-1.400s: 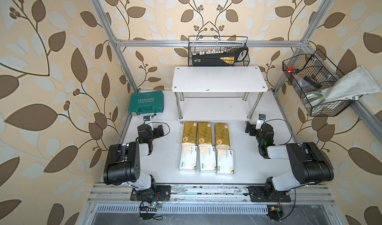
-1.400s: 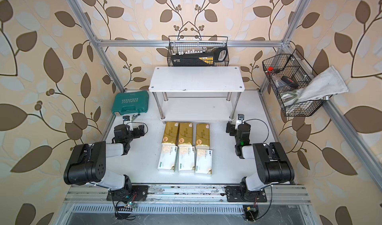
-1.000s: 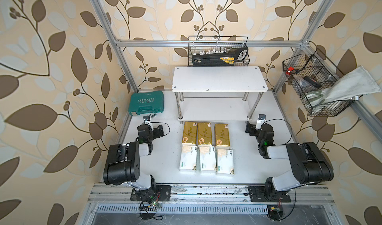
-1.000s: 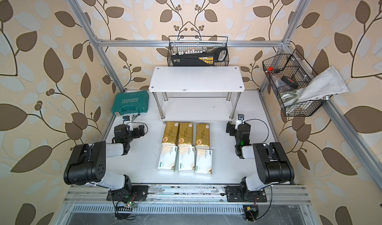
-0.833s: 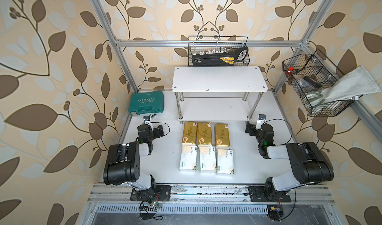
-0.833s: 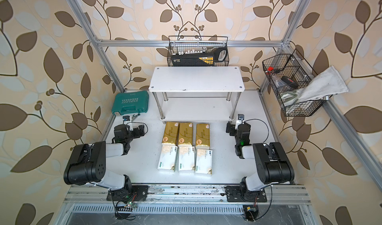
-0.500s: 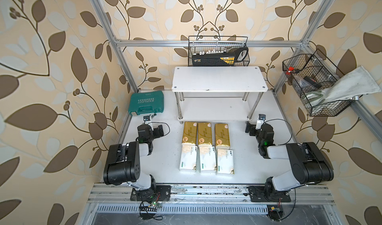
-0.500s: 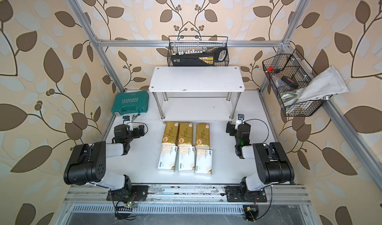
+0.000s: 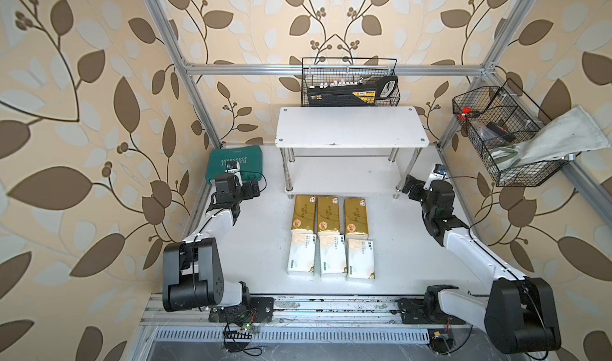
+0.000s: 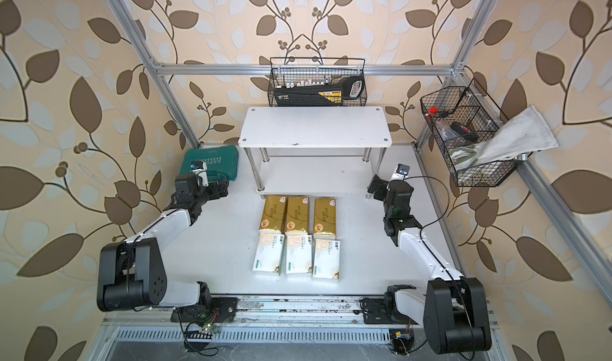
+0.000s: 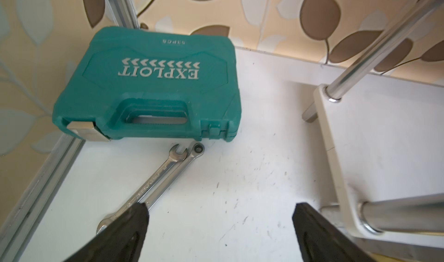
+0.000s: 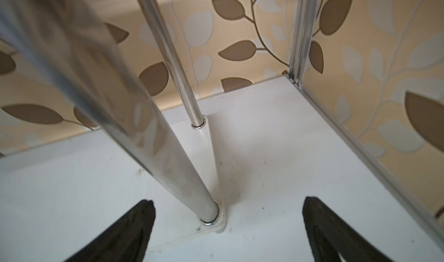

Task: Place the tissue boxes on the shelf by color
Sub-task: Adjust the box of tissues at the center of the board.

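Note:
In both top views three gold tissue boxes [image 9: 329, 216] lie side by side on the white table, just in front of the shelf [image 9: 351, 127]. Three white tissue boxes with green print [image 9: 332, 258] lie in a row right in front of them, toward the front edge. Both tiers of the shelf are bare. My left gripper [image 9: 253, 188] is above the table at the left, open and holding nothing [image 11: 219, 212], pointing at the shelf's left legs. My right gripper [image 9: 410, 186] is open and holding nothing too [image 12: 227, 210], with the shelf's front right leg [image 12: 168, 152] just ahead of its fingers.
A teal tool case [image 11: 149, 85] sits in the back left corner with two wrenches [image 11: 163, 174] lying in front of it. A black wire basket [image 9: 349, 82] hangs on the back wall. Another basket [image 9: 496, 134] with a cloth [image 9: 556, 137] hangs at the right.

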Tool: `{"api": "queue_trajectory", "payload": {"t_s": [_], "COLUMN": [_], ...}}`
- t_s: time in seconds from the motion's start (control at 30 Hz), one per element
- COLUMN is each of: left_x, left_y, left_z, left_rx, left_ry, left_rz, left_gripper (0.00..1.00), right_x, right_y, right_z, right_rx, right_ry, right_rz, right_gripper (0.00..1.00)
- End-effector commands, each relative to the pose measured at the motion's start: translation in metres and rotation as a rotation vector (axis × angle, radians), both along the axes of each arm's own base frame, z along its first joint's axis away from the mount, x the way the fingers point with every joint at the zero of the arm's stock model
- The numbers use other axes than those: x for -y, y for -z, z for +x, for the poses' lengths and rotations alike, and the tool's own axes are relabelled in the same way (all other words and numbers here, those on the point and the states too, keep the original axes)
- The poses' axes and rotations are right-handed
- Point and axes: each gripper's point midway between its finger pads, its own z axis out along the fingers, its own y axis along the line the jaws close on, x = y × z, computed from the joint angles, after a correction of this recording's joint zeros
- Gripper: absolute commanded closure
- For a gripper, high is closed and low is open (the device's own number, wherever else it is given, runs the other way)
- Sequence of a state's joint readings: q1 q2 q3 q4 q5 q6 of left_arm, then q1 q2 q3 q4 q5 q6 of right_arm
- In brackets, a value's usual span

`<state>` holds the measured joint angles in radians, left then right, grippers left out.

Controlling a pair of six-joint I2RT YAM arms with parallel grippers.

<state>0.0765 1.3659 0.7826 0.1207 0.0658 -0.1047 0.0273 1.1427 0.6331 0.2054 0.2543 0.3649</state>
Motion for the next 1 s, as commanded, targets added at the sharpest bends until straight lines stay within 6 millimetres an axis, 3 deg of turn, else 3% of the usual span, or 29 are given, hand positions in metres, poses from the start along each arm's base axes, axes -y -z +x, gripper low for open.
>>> {"api": "queue_trajectory", "payload": {"t_s": [0.0, 0.13, 0.27, 0.57, 0.7, 0.97], "left_x": [0.016, 0.034, 0.054, 0.092, 0.113, 0.16], "left_y": [-0.011, -0.021, -0.021, -0.022, -0.014, 0.003], "left_z": [-0.023, -0.047, -0.075, -0.121, -0.132, -0.137], "left_rx": [-0.114, -0.219, -0.297, -0.381, -0.425, -0.457], "left_ry": [-0.035, -0.094, -0.083, 0.013, 0.067, 0.149], "left_rz": [-0.025, -0.108, -0.183, -0.311, -0.326, -0.271], "left_gripper": [0.01, 0.01, 0.01, 0.01, 0.01, 0.01], "right_x": [-0.004, -0.045, -0.075, -0.144, -0.176, -0.207], "right_y": [0.034, 0.028, 0.03, 0.033, 0.033, 0.023], "right_z": [-0.029, -0.035, -0.054, -0.097, -0.113, -0.126], "right_rx": [-0.165, -0.195, -0.268, -0.478, -0.56, -0.6], "right_ry": [0.081, -0.14, -0.275, -0.483, -0.55, -0.596], "right_rz": [0.259, 0.357, 0.415, 0.273, 0.14, 0.063], "right_gripper": [0.01, 0.01, 0.01, 0.01, 0.01, 0.01]}}
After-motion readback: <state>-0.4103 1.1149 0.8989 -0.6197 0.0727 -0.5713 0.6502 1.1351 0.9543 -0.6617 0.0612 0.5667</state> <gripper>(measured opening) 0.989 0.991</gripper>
